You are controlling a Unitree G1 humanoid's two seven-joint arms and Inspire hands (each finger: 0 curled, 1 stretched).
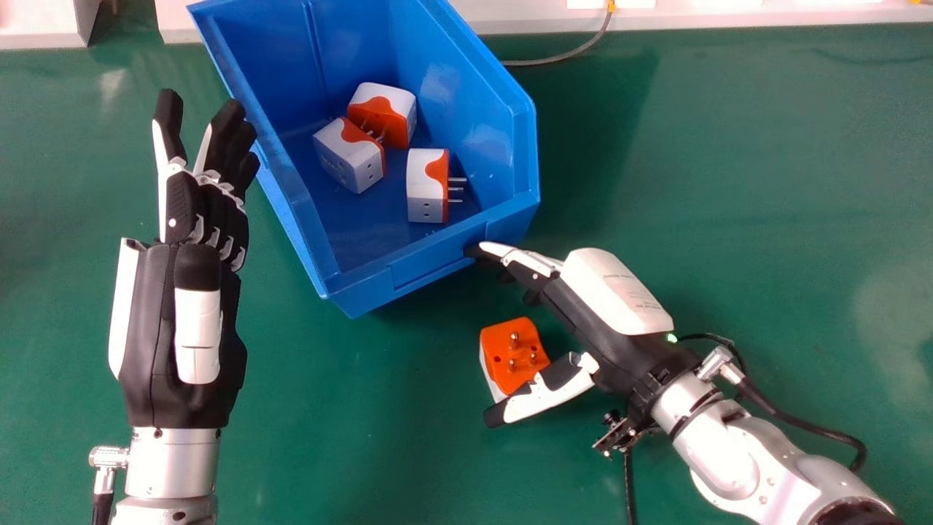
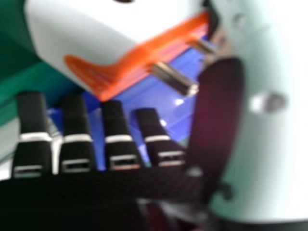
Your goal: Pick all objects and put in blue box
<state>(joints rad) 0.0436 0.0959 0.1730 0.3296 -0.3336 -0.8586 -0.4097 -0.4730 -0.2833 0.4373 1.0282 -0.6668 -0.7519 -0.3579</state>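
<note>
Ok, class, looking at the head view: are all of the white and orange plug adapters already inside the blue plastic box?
No, one white and orange adapter sits outside the box, on the green table.

Robot's right hand [image 1: 616, 295] opens wide, thumb [image 1: 547, 394] apart from straight fingers [image 1: 521, 264].
The silver right forearm [image 1: 743, 456] slants in from the head view's lower right; at left, the left hand [image 1: 195, 321] points up the view, fingers loosely extended.
</note>
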